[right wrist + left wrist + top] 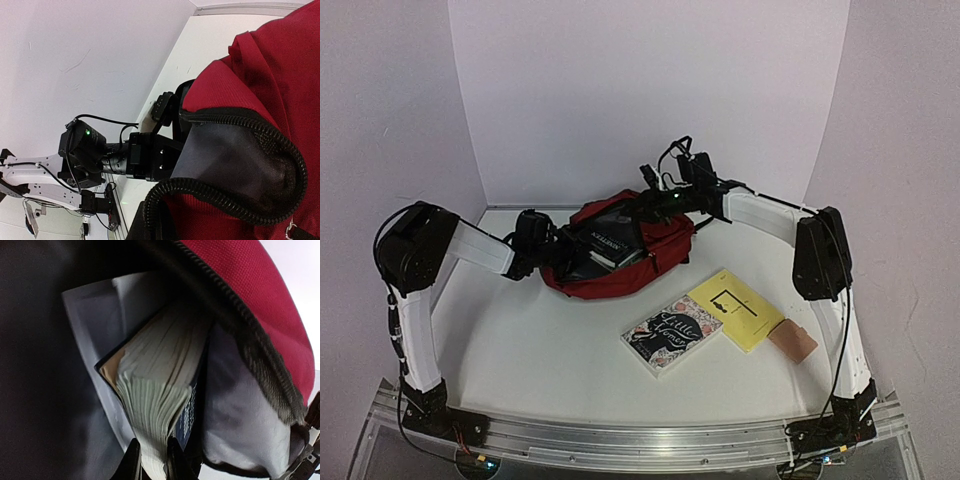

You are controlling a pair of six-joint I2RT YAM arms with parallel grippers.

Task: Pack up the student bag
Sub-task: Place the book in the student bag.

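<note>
The student bag [620, 277] is dark red and lies at the back middle of the table with its zipped mouth gaping. My left gripper [552, 255] reaches into that mouth from the left. In the left wrist view its fingers [132, 460] press on both sides of the pale page block of a thick book [160, 375] with a dark blue cover, which sits inside the bag's dark lining [30, 365]. My right gripper [660, 200] is at the bag's upper edge, shut on the fabric by the zip [210, 187] and holding the mouth up.
Near the front right lie a patterned black-and-pink book [670, 333], a yellow booklet [740, 308] and a small pink piece [792, 340]. White walls close in the back and both sides. The left arm's wrist [145, 155] shows beyond the bag in the right wrist view.
</note>
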